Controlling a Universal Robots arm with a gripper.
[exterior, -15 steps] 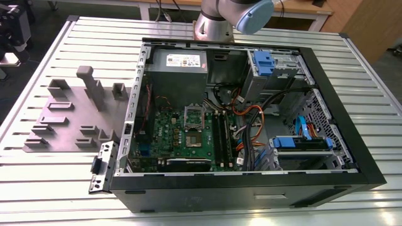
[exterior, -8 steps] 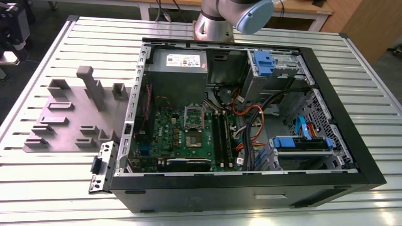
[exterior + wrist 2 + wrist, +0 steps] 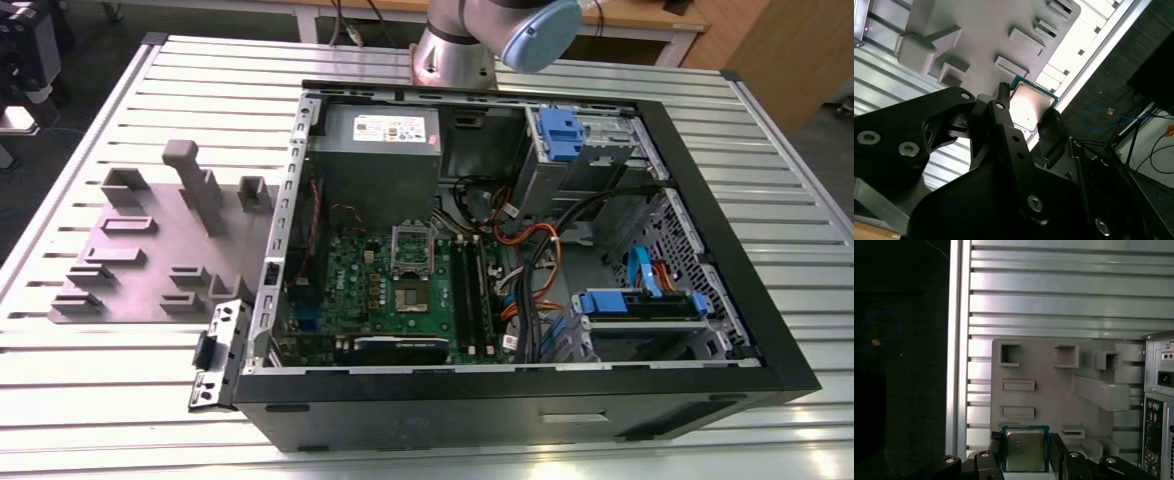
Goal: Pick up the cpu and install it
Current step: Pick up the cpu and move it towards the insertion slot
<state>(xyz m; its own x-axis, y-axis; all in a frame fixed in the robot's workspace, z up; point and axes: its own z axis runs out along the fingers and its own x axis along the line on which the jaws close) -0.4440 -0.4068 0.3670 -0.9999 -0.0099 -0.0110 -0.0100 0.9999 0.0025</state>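
Wrist and exterior views, pick-up stage. I am gripping the cpu (image 3: 1025, 448) in the gripper (image 3: 1025, 451). Its fingers (image 3: 995, 451) are pressing in on two opposite edges of the chip and carrying nothing else. I am holding it by the edges, I judge, so that the silver-grey top stays clear and nothing is rubbing against the underside.

In both wrist views the chip (image 3: 1030, 105) is hanging over the moulded plate (image 3: 1054, 400), above the plate's rim and away from its upright blocks. The plate appears to be lying well below it, so I am taking the chip to be raised clear rather than resting there.

I am keeping it flat, parallel to the plate, which should be preventing it from slipping between the pads.

The computer case (image 3: 747, 345) is standing just beside the plate, on the exterior view's right of it, with its side open. The green board (image 3: 400, 295) is lying inside, beyond the case wall nearest the plate.
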